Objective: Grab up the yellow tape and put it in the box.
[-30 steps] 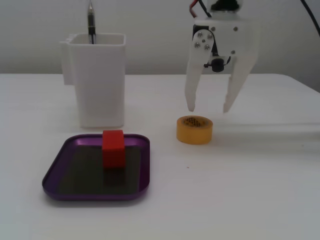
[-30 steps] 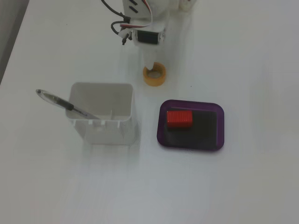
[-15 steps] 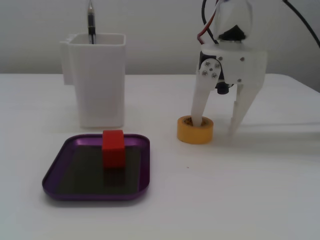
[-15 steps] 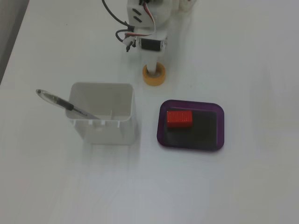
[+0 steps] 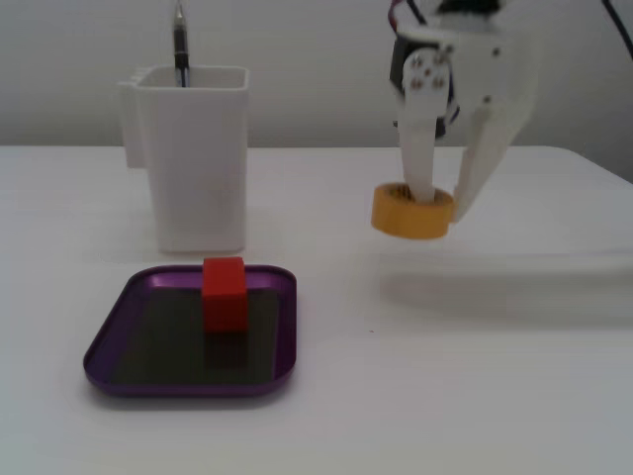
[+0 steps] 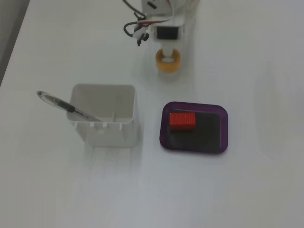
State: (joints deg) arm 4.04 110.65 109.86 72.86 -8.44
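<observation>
The yellow tape is a thick yellow-orange roll held off the white table by my gripper, with one finger down through its core and the other outside its wall. In the other fixed view the tape shows just below the arm. The box is a shallow purple tray at the lower left of this view, apart from the gripper. It also shows in the other fixed view. A red cube stands inside it near the rear rim.
A tall white container with a pen stands behind the tray. In the other fixed view the container is left of the tray, with the pen leaning out. The red cube also shows there.
</observation>
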